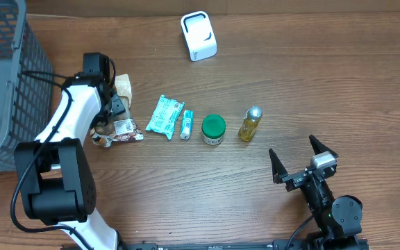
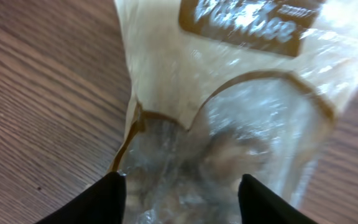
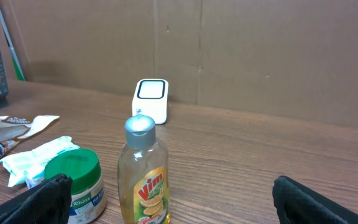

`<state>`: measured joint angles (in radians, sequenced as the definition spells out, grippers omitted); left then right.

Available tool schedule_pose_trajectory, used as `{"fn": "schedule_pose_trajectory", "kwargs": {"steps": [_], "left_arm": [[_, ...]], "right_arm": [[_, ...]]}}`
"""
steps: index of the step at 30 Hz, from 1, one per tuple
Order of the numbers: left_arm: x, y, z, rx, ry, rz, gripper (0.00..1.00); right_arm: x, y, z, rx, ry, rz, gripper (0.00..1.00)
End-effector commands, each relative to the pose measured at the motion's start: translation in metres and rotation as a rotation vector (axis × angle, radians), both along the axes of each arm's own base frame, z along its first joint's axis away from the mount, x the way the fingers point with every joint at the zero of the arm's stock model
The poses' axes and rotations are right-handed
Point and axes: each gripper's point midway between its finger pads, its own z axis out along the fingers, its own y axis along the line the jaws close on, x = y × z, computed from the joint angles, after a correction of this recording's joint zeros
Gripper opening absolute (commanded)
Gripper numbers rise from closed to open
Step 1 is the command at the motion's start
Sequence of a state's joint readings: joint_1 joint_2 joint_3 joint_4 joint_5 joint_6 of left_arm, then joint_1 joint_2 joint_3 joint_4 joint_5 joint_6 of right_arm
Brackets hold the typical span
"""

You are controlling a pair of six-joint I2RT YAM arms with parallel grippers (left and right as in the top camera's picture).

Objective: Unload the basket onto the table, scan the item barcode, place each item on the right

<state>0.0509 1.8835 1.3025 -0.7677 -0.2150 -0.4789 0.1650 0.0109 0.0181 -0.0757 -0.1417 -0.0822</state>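
Straddling clear bag (image 2: 229, 112), left gripper (image 2: 179, 183) parted | right gripper (image 1: 292, 144) wide, apart from bottle (image 1: 250, 123)

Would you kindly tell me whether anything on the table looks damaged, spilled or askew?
Nothing is spilled or broken. Only the clear snack bag beneath the left gripper lies crumpled and skewed, while the packet, tube, jar and bottle sit in a tidy row.

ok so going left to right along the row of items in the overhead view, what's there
clear snack bag → green and white packet → small tube → green-lidded jar → yellow bottle
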Motion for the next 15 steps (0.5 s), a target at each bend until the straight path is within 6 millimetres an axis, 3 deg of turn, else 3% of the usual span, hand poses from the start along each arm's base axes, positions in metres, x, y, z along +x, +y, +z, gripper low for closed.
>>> {"fn": "schedule_pose_trajectory", "kwargs": {"steps": [1,8,15], "left_arm": [[-0.010,0.011,-0.013,0.012,0.017,0.057,0.65],[-0.007,0.007,-0.022,-0.023,-0.001,0.019,0.39],[-0.018,0.005,-0.036,-0.030,0.022,0.011,0.40]], "right_arm": [[0.001,-0.002,-0.002,-0.003,-0.001,-0.013,1.00],[0.001,-0.002,-0.002,-0.003,-0.001,-0.013,1.00],[0.001,-0.002,-0.002,-0.003,-0.001,-0.013,1.00]]}}
